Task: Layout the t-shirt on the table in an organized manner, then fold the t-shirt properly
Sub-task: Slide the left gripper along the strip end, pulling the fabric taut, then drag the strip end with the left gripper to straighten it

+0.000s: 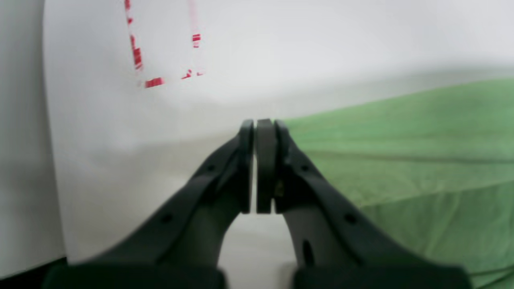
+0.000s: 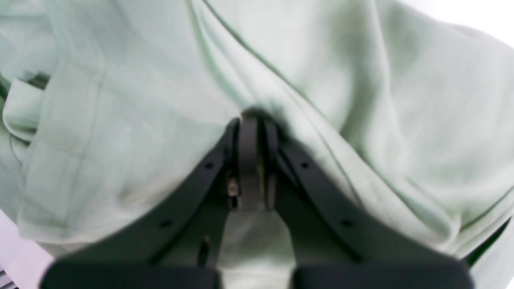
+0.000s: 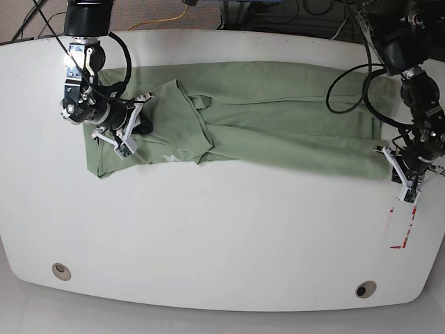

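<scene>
Stretching left to right across the far half of the table point(image 3: 222, 243), the t-shirt point(image 3: 278, 125) lies with its long axis running between my two arms. My right gripper point(image 3: 128, 125) sits over the bunched left end, fingers together, seemingly pinching a fold, though I can't confirm cloth between them. My left gripper point(image 3: 405, 177) hangs at the right edge, jaws closed on the cloth. Spreading should mean pulling these ends apart.

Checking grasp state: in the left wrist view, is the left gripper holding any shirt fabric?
Yes. The left gripper is shut on the t-shirt's near right corner, holding it just off the table.
</scene>
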You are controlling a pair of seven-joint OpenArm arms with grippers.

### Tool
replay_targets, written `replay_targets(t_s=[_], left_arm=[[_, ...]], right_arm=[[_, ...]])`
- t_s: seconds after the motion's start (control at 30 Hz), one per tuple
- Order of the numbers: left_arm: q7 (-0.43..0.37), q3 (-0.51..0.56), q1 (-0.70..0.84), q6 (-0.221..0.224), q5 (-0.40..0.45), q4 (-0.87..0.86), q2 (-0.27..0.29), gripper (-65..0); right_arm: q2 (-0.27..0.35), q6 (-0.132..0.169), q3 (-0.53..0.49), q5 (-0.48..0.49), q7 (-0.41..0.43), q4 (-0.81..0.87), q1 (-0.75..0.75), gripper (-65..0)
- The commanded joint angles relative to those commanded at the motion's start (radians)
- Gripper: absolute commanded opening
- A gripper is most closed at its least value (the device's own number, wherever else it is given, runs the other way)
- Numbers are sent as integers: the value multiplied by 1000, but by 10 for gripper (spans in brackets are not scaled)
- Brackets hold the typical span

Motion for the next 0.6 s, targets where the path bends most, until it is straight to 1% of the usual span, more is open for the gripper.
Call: replay_targets(t_s=[0.23, 0.4, 0.5, 0.6], left_arm=[[5, 0, 103, 0, 0, 87, 2, -650], [5, 0, 161, 0, 0, 104, 2, -650], [5, -3, 169, 0, 0, 101, 2, -649], [3, -40, 164, 0, 0, 94, 2, -646]], right_arm=[[0, 0, 0, 0, 0, 0, 0, -623], [0, 0, 0, 0, 0, 0, 0, -623], [0, 0, 0, 0, 0, 0, 0, -623], [0, 0, 0, 0, 0, 0, 0, -623]])
